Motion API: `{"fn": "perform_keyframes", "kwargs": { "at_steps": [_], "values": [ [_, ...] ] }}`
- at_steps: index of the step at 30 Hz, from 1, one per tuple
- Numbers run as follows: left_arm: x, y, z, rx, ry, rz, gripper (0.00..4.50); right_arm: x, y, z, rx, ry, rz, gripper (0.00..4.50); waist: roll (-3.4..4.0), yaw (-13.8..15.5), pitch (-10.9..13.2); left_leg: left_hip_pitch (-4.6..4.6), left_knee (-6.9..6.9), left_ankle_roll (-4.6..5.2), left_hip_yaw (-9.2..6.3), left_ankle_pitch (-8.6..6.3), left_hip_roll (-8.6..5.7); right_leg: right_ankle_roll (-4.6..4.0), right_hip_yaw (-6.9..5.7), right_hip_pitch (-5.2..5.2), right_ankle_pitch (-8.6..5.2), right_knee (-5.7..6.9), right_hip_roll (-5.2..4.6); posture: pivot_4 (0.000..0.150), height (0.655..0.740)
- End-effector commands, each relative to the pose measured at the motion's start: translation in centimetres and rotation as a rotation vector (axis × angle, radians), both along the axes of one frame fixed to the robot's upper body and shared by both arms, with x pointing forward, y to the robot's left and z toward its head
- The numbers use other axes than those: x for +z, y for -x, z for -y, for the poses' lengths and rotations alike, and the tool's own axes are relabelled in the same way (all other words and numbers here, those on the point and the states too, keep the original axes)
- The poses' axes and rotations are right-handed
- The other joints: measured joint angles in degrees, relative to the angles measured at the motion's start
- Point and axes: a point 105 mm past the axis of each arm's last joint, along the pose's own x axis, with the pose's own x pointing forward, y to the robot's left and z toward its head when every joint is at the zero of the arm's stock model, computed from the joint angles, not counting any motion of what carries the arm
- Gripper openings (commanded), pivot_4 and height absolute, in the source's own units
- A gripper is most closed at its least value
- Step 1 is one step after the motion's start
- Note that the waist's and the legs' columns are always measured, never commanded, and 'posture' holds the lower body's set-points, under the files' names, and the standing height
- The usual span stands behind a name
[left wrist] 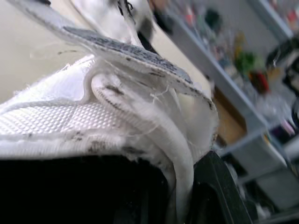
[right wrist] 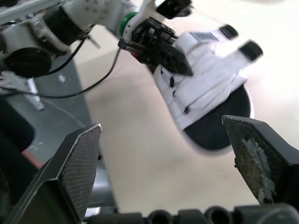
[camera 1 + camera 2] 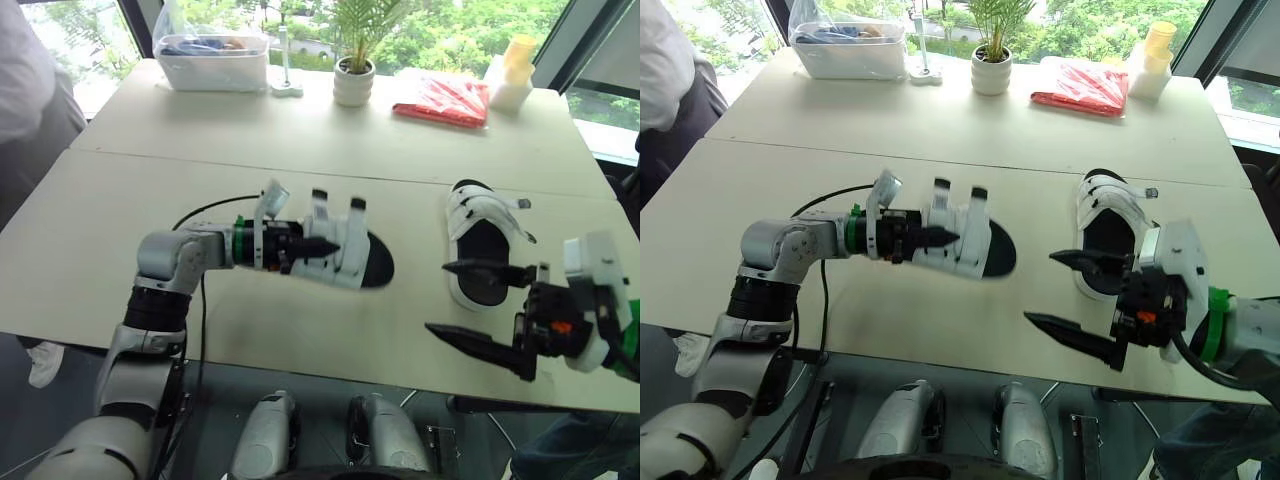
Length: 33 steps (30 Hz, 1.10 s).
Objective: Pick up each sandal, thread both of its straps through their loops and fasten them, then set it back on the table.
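Observation:
A white sandal with a black footbed point(image 3: 345, 250) is held tilted near the table's middle. Its two strap ends stick up loose. My left gripper point(image 3: 318, 247) is shut on the sandal's side; the left wrist view shows white strap and webbing point(image 1: 117, 102) pressed against the fingers. The right wrist view has this sandal point(image 2: 205, 93) ahead, with the left gripper point(image 2: 163, 46) on it. The second white sandal point(image 3: 482, 238) lies flat on the table at the right. My right gripper point(image 3: 438, 298) hovers open just in front of that sandal, fingers wide apart and holding nothing.
A black cable point(image 3: 205, 212) curves across the table by my left arm. Along the far edge stand a clear plastic bin point(image 3: 210, 55), a potted plant point(image 3: 353, 75), a red packet point(image 3: 442, 100) and a yellow-topped container point(image 3: 512, 70). A person point(image 3: 30, 90) stands at the far left.

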Motion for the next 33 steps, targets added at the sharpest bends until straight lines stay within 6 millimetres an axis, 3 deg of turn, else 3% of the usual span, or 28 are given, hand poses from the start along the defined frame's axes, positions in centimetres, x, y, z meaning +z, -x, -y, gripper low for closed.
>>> {"fn": "perform_keyframes", "kwargs": {
  "at_steps": [1,4,6,9,12,16,20,21,26,29,33],
  "values": [
    [3.7,-3.1,-0.9,0.315,0.110,0.083,0.11,0.2,-1.6,0.9,-0.092,0.010,0.063,4.50,-0.01,0.0,0.0,0.00,0.00,0.00,0.01,0.00,0.00,0.00,0.00,0.00,0.00,0.01,0.00,0.150,0.7241],
    [2.9,-6.6,-2.7,0.753,0.116,0.022,0.11,-1.0,-3.3,1.9,-0.183,0.074,0.089,4.50,-0.11,0.5,0.0,-0.01,0.01,0.00,0.05,0.00,-0.03,0.09,0.04,0.02,0.06,-0.04,0.00,0.150,0.7241],
    [1.8,-7.5,-3.1,0.886,0.054,0.033,0.11,-1.3,-3.9,2.4,-0.220,0.061,0.081,4.50,-0.15,0.5,0.0,0.02,-0.01,0.00,0.11,0.00,-0.03,0.10,0.06,0.01,0.06,-0.03,0.01,0.150,0.7241],
    [-0.6,-8.2,-2.3,0.948,0.009,-0.099,0.11,-1.3,-4.7,3.6,-0.296,0.045,0.084,4.50,-0.13,0.6,0.0,0.02,-0.05,-0.04,0.17,0.02,-0.02,0.10,0.09,-0.03,0.06,-0.04,0.09,0.150,0.7241],
    [-1.1,-8.3,-0.7,0.907,-0.029,-0.061,0.11,-1.4,-4.8,4.1,-0.324,0.054,0.088,4.50,-0.13,1.4,0.0,0.03,-0.01,-0.05,0.20,0.03,-0.02,0.10,0.08,-0.02,0.06,0.00,0.10,0.150,0.7241],
    [-1.7,-8.7,-0.1,0.885,-0.032,-0.089,0.11,-1.5,-4.5,4.3,-0.345,0.055,0.094,4.50,-0.13,1.6,0.0,0.03,0.03,-0.04,0.20,0.03,-0.05,0.11,0.09,0.04,0.07,-0.03,0.09,0.150,0.7241],
    [-1.7,-9.0,-0.6,0.904,-0.015,-0.143,1.59,-1.8,-4.3,4.8,-0.383,0.053,0.097,4.50,-0.14,1.5,0.0,0.05,0.05,-0.05,0.19,0.03,-0.06,0.12,0.09,0.04,0.07,0.03,0.09,0.150,0.7241],
    [-1.1,-8.9,-0.5,0.894,0.009,-0.142,2.18,-1.9,-4.2,4.9,-0.389,0.053,0.095,4.50,-0.13,1.4,0.0,0.05,0.05,-0.05,0.19,0.03,-0.05,0.12,0.09,0.04,0.07,0.03,0.09,0.150,0.7241],
    [3.9,-7.7,-0.5,0.774,0.250,-0.098,4.47,-2.6,-3.7,5.3,-0.406,0.069,0.081,4.50,-0.16,1.2,0.0,0.03,0.05,-0.05,0.19,0.04,-0.05,0.12,0.09,0.02,0.07,0.02,0.09,0.150,0.7241],
    [5.3,-6.1,-1.1,0.657,0.240,-0.038,4.47,-2.7,-3.4,5.7,-0.409,0.071,0.070,4.50,-0.15,0.9,0.0,0.05,0.05,-0.11,0.19,0.07,-0.03,0.12,0.10,0.00,0.07,0.07,0.12,0.150,0.7241],
    [3.2,-3.7,-2.1,0.495,0.047,-0.011,4.47,-2.5,-3.4,6.4,-0.422,0.070,0.069,4.50,-0.11,-0.3,0.0,0.14,0.04,-0.21,0.22,0.12,-0.01,0.11,0.17,-0.01,0.06,0.22,0.17,0.150,0.7241]
  ]
}}
